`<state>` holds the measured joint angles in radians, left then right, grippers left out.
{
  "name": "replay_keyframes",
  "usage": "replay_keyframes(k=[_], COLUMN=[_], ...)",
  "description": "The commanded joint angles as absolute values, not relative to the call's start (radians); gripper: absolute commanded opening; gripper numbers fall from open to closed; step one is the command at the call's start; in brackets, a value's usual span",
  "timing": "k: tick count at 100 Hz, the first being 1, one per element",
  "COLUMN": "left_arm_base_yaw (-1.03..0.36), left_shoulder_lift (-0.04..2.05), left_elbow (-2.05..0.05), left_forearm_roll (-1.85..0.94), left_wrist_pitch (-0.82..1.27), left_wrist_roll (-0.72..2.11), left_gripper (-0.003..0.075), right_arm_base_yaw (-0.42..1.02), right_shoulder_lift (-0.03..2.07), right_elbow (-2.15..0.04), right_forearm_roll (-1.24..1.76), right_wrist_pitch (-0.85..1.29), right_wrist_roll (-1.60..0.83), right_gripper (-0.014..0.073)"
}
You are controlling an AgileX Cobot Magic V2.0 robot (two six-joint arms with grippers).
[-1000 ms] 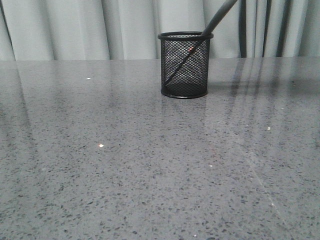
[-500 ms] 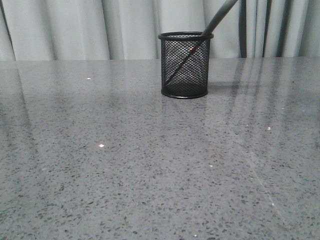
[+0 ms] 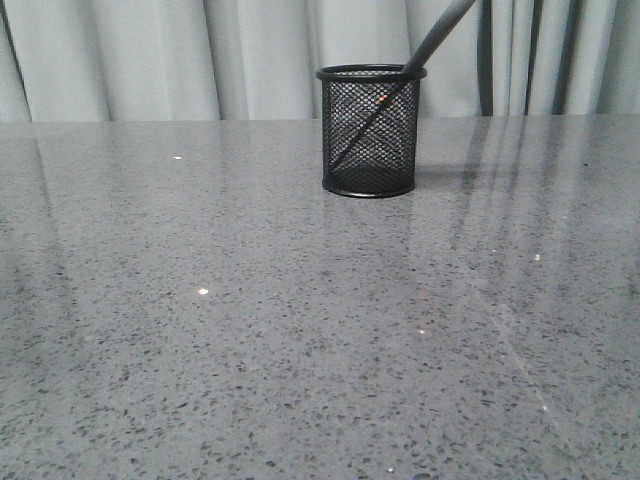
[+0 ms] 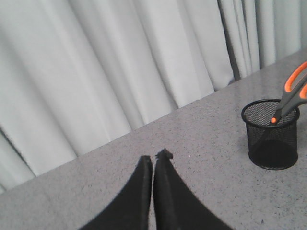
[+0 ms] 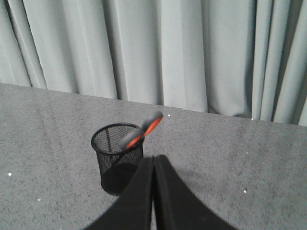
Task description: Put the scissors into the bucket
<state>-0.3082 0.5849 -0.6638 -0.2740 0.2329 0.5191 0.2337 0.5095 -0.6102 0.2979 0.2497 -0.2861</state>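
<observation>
The black wire-mesh bucket (image 3: 368, 130) stands upright on the grey table, at the back, just right of centre. The scissors (image 3: 432, 40) stand inside it, blades down, leaning on the right rim with the grey handles sticking out above. The bucket (image 4: 271, 134) and the orange-lined handles (image 4: 293, 91) show in the left wrist view, well away from my left gripper (image 4: 153, 158), which is shut and empty. In the right wrist view the bucket (image 5: 117, 158) with the scissors (image 5: 141, 132) sits just beside my right gripper (image 5: 154, 158), also shut and empty. Neither gripper shows in the front view.
The speckled grey table (image 3: 300, 330) reaches back to pale pleated curtains (image 3: 200, 55) behind the bucket. A dark gap in the curtains (image 3: 485, 55) lies at the back right.
</observation>
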Motion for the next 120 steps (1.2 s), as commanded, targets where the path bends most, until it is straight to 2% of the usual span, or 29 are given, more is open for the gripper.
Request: replay_keyframes(k=[1,19,36,120], left_arm_base_yaw=[-0.308,-0.308,-0.308,-0.305], left_shoulder_lift=[0.486,0.297,0.21,0.208], left_elbow=[-0.535,-0.329,-0.231,-0.222], left_forearm_roll=[-0.325,-0.334,-0.336,-0.289], left_wrist_pitch=[0.033,-0.014,-0.071,-0.091], left_wrist_roll=[0.507,0.507,0.507,0.507], left_gripper=[-0.002,-0.002,-0.002,-0.002], right_arm_base_yaw=[0.229,0.229,0.229,0.229], right_shoulder_lift=[0.43,0.312,0.284,0.284], right_elbow=[-0.53,-0.362,-0.316,-0.316], right_forearm_roll=[0.306,0.306,0.306,0.307], right_wrist_pitch=[0.108,0.023,0.0,0.0], right_wrist_roll=[-0.285,-0.285,-0.285,-0.285], right_gripper=[-0.0046,-0.0046,-0.0046,-0.0046])
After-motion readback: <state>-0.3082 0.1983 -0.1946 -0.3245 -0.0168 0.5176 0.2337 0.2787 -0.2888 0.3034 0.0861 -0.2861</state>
